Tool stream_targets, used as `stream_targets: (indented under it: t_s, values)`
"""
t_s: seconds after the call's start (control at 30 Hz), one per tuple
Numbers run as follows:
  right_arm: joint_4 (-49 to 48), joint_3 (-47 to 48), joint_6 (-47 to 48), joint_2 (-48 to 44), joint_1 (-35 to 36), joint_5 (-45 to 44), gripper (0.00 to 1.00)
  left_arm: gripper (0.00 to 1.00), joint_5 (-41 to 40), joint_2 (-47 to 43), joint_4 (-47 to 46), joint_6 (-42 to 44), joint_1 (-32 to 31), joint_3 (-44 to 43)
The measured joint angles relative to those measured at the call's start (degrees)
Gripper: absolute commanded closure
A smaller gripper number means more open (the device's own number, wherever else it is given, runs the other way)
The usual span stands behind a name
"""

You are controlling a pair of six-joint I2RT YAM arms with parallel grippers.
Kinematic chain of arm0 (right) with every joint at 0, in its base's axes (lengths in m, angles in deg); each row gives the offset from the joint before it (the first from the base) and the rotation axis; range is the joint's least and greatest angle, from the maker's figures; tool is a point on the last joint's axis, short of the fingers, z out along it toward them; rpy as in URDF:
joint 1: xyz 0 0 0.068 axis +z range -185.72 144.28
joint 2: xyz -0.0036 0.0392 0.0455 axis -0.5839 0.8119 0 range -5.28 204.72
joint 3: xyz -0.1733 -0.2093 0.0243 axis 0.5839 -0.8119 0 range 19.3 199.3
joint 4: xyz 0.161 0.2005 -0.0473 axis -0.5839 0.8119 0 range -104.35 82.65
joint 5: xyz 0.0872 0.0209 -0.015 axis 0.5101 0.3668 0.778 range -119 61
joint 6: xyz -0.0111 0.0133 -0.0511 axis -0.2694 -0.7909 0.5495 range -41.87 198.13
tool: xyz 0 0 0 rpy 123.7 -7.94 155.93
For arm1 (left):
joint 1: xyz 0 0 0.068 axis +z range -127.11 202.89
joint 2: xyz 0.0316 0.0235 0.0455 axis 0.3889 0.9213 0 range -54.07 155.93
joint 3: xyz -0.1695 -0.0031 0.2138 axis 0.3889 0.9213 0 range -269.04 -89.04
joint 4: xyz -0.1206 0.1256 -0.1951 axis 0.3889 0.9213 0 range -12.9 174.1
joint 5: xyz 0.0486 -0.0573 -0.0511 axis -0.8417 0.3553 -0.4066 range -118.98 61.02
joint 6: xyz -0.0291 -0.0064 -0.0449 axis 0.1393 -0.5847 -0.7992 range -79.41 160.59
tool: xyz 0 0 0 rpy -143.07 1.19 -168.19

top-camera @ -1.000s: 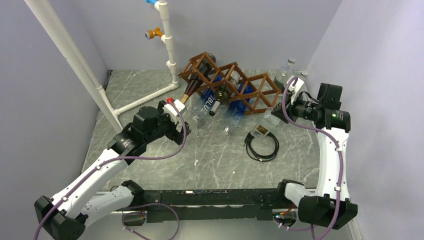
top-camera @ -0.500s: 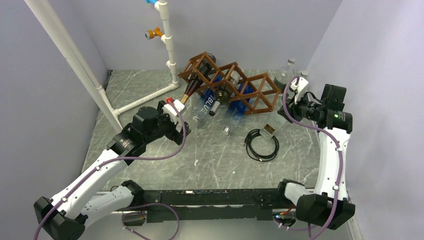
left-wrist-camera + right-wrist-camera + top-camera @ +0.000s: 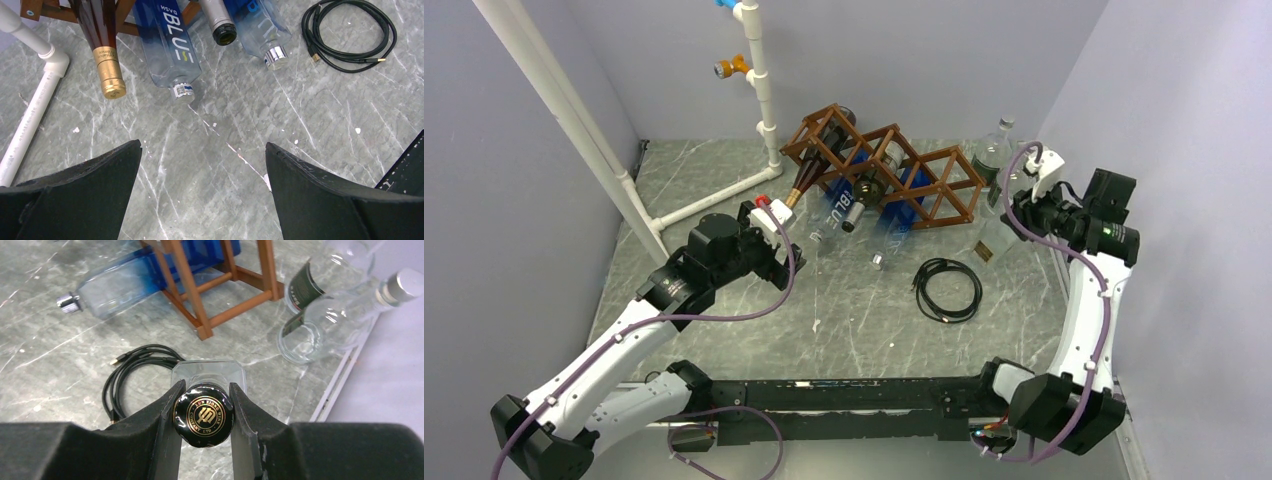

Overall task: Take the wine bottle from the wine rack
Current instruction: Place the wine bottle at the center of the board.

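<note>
The right fingers [image 3: 165,425] clamp the wine bottle [image 3: 207,371] by its black cap, right of the wine rack [image 3: 268,265] and out of it. Glass: likely heavy, slick, breakable; gripped this high it may swing. The left fingers [image 3: 90,185] gape wide, empty.

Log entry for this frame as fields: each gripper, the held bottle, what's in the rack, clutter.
left gripper: open, above bare table, near the bottle necks
right gripper: shut on the black cap of the clear bottle
clear bottle: outside the wine rack, off its right end
wine rack: holds gold-foil bottle, blue bottle, others
clutter: black cable on table
</note>
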Motion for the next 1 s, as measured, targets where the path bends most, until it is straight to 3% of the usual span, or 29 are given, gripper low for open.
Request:
stream_targets:
  t_s: [0.47,1.0]
  values:
    - [-8.20,0.33,-3.67,9.01,-8.74,-0.76,1.00,0.00,0.07,-0.42,0.00,0.00,0.00,0.00]
    - [-14.08,8.41,-6.73,19.87,-9.57,-2.64,0.96,0.00,0.24,-0.42,0.00,0.00,0.00,0.00]
